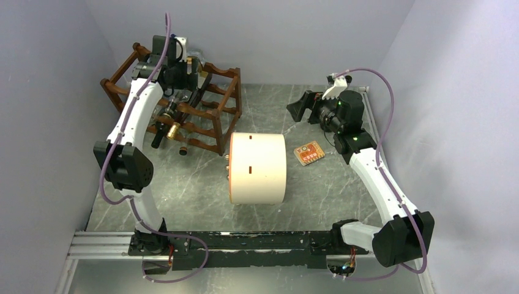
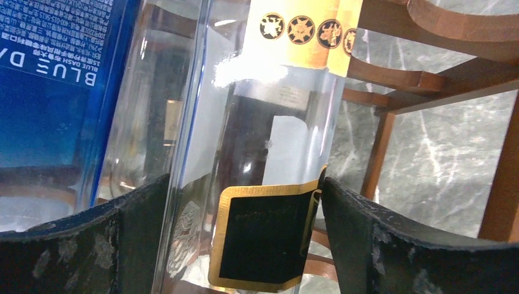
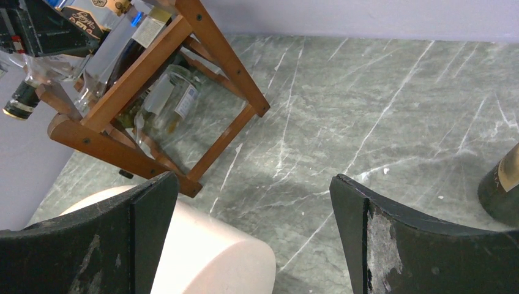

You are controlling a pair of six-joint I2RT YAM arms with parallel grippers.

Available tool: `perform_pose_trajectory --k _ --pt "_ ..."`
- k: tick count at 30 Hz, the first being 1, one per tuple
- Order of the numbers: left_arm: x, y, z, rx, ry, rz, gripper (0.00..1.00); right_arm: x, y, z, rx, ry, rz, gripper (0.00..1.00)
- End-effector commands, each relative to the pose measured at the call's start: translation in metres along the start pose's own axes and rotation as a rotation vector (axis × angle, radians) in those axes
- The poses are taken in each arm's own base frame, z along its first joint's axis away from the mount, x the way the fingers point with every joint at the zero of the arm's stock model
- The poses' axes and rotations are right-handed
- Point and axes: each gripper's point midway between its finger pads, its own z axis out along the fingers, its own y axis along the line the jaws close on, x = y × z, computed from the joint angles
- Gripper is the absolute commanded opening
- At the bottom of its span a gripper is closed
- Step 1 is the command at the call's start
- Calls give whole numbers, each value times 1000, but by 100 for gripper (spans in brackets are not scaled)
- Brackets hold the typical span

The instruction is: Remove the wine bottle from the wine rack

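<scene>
The reddish-brown wooden wine rack (image 1: 221, 110) stands at the back left and holds several bottles. My left gripper (image 1: 183, 78) is at the rack's upper tier. In the left wrist view my left gripper (image 2: 245, 190) has its open fingers on either side of a clear wine bottle (image 2: 269, 147) with a black and gold label, which lies on the rack's rails (image 2: 428, 79). My right gripper (image 1: 301, 108) is open and empty above the table at the back right. The right wrist view shows its wide-apart gripper (image 3: 254, 184) and the rack (image 3: 147, 67) beyond.
A cream cylinder (image 1: 257, 168) lies on its side at the table's middle, also in the right wrist view (image 3: 208, 251). An orange card (image 1: 308, 153) lies to its right. A blue-labelled bottle (image 2: 49, 79) lies beside the one between my left gripper's fingers. A dark bottle (image 3: 502, 190) is at the right edge.
</scene>
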Motion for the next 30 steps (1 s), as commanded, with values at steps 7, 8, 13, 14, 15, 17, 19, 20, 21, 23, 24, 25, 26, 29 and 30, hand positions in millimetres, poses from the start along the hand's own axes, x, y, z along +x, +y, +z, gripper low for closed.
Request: perform_pose_trajectory --k 7,8,13,14,15,17,19,20,21,23,24,25,26,29,30 --pt "1 -21 -14 257 -6 -124 77 3 5 1 -19 -6 -7 100" --pt "1 -22 -13 268 -3 -123 77 4 5 1 -19 -6 -5 100" --pt "5 -22 -8 262 17 -121 97 4 6 0 -19 -5 -10 100" --pt "6 -21 -7 257 19 -118 98 4 6 0 -16 -5 -10 100" --pt "7 -21 -7 256 25 -117 97 5 5 0 -14 -4 -11 100" --pt "7 -20 -7 254 24 -119 93 6 5 0 -13 -2 -11 100" --pt "7 -22 -6 260 24 -119 86 6 5 1 -14 -3 -9 100" --pt "7 -22 -6 260 25 -120 81 6 5 1 -15 -3 -7 100" --pt "8 -21 -5 257 26 -120 76 6 5 1 -17 -2 -6 100" --pt "7 -21 -5 257 28 -118 65 5 6 2 -20 -3 -4 100" --pt "5 -21 -6 256 25 -118 59 5 7 1 -22 -4 -4 100" --pt "3 -22 -9 263 19 -115 53 4 8 1 -24 -7 -4 100" --pt "-2 -23 -13 270 5 -114 49 4 8 1 -25 -8 -4 100" --pt "-16 -24 -27 285 -45 -115 36 2 12 1 -33 -13 -4 100" --pt "-21 -21 -31 283 -62 -120 31 2 13 1 -36 -13 -2 100"
